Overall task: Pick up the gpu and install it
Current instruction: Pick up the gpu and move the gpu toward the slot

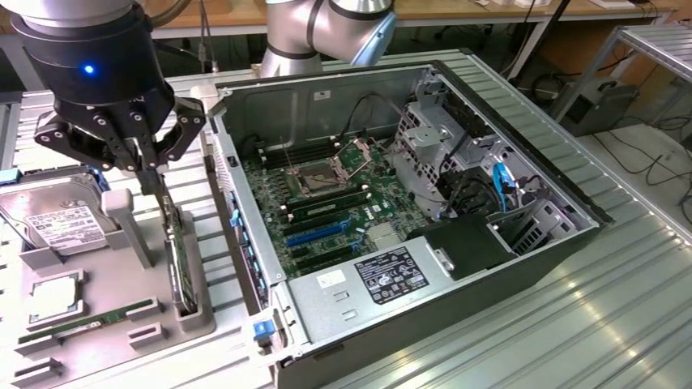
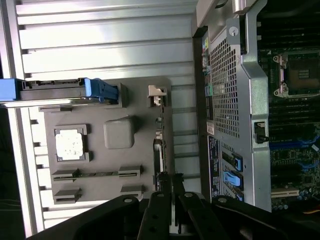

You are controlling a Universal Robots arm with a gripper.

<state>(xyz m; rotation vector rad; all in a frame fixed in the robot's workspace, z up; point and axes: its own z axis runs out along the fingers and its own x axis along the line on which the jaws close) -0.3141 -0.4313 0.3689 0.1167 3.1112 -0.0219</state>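
Note:
The gpu (image 1: 173, 243) stands on its long edge in a slot of the grey parts holder (image 1: 113, 279), on the exterior view's left, beside the open computer case (image 1: 232, 174). In the wrist view the gpu (image 2: 160, 150) shows edge-on as a thin dark strip. My gripper (image 1: 144, 168) hangs just above the card's upper end, its fingers only slightly apart and gripping nothing. From the wrist, the gripper (image 2: 175, 202) sits in line with the card's edge. The motherboard (image 1: 324, 203) with its blue expansion slots (image 1: 316, 231) lies bare inside the case.
On the holder lie a hard drive (image 1: 54, 219) in a blue carrier (image 2: 97, 89), a CPU (image 1: 54, 296) and a green RAM stick (image 1: 87, 322). A grey post (image 1: 135, 231) stands close beside the card. The case wall (image 2: 227, 95) rises just past the holder.

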